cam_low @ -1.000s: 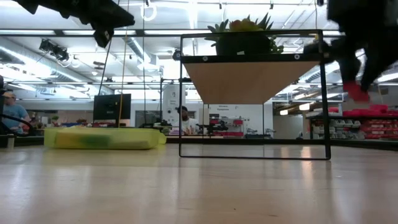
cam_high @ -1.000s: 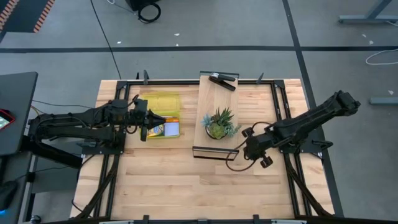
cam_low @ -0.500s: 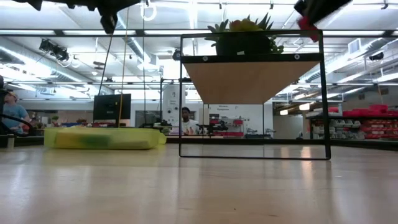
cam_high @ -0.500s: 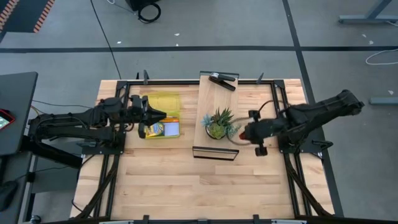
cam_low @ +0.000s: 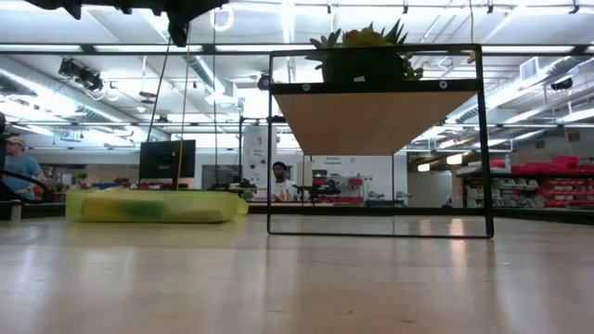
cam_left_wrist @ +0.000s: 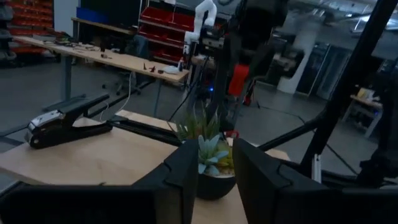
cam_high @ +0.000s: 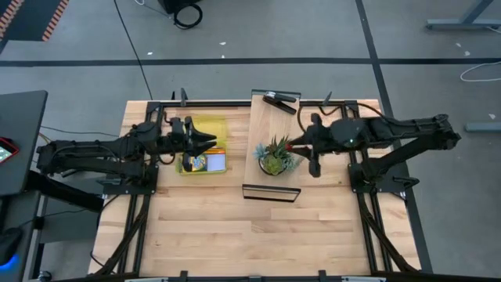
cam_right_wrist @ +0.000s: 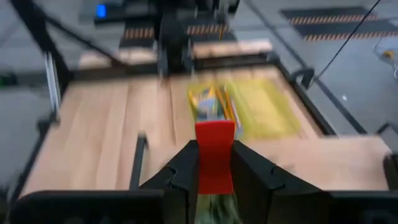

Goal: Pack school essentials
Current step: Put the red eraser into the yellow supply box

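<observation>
Right hand (cam_high: 291,144) clamped small red rectangular block (cam_right_wrist: 214,157), mid-carry; yellow plastic pouch (cam_high: 205,130) ahead, release there judged next.

No text, label, brand, number or sign can be read in any view.

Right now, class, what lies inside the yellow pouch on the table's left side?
The yellow pouch holds a crayon box and thin pencils along its edge. The left end effector above it covers part of the inside, so anything below it cannot be seen.
</observation>
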